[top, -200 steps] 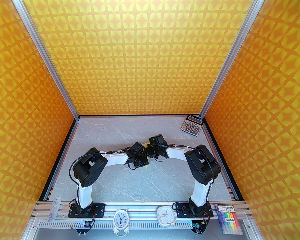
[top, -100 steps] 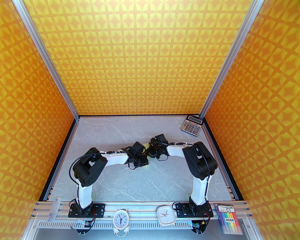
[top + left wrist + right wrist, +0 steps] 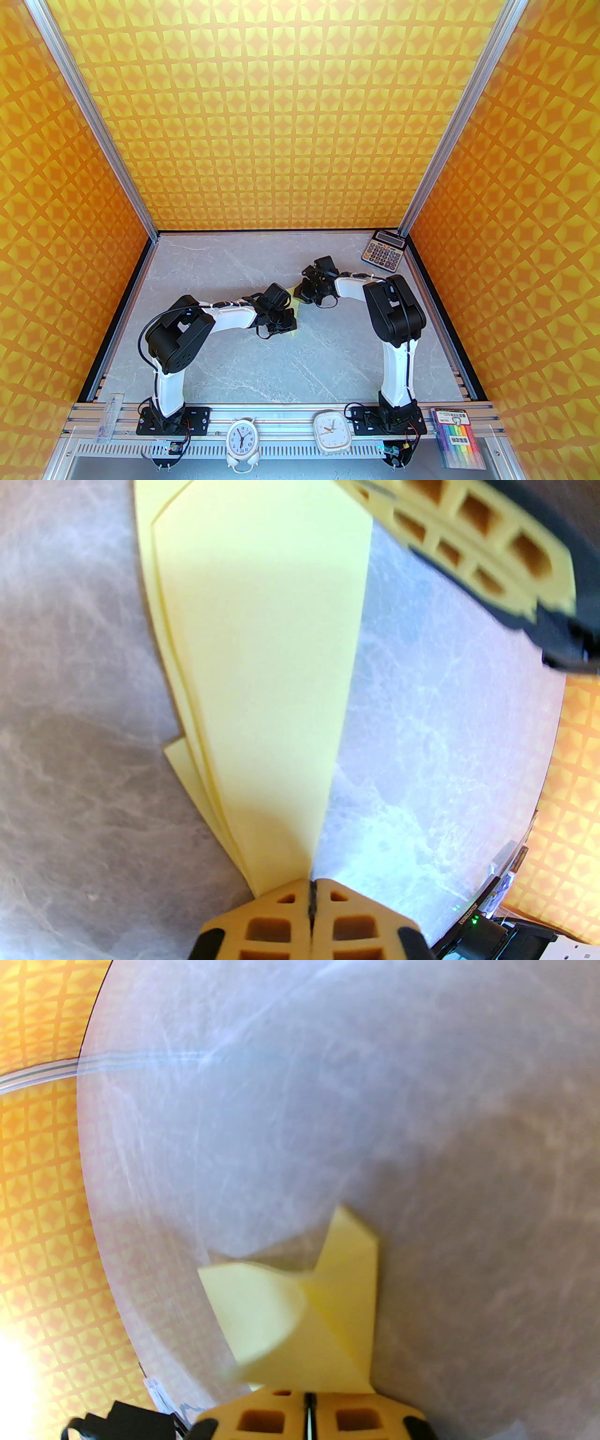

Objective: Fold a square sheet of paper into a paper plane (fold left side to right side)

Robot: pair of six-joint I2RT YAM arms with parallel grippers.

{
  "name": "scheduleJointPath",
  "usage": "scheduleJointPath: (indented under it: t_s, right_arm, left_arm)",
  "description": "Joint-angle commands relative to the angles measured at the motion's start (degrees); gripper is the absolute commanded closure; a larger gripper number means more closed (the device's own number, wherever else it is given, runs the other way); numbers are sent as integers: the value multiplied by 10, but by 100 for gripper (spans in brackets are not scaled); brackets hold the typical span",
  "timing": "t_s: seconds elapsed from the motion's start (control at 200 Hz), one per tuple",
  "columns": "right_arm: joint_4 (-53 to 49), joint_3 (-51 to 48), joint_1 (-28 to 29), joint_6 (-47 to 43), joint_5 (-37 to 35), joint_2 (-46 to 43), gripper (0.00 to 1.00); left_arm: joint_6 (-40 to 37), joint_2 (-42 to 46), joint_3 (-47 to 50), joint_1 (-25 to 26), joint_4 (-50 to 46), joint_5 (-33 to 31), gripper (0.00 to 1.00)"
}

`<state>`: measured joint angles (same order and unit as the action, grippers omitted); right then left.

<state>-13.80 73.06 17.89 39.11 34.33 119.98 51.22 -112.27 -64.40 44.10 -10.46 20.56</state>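
The plane [image 3: 262, 667] sits at the middle of the table [image 3: 281, 375], a layered yellow dart stretched between my two grippers; I can't tell whether it touches the surface. The left gripper [image 3: 310, 892] is pinched tight on its narrow end, and the right gripper [image 3: 308, 1398] is closed and pressing on the wider, flared end. I'd keep the layers aligned and press the crease flat without tugging the ends apart. Both arms bend inward, elbows out, wrists nearly meeting.

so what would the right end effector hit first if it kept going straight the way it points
Probably the grey marbled table: past the folded pale yellow paper plane under the closed tips of the right end effector, the way looks free, though depth is unclear.
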Motion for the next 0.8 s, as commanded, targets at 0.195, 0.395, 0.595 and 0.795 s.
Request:
scheduleJointPath:
  t_s: [0.195,0.395,0.595,0.795]
  right_arm:
    - [-42,78,-43,-20,-95,65,91]
    - [-70,137,-57,-22,-103,86,91]
    - [-103,191,-75,-24,-122,104,91]
    - [-96,152,-69,-32,-99,28,90]
  left_arm:
    - [-22,-33,30,2,-122,-5,100]
    - [-26,-32,28,2,-121,-3,100]
    - [-32,-26,27,2,-124,-1,100]
    - [-51,-5,-22,-2,-161,-1,100]
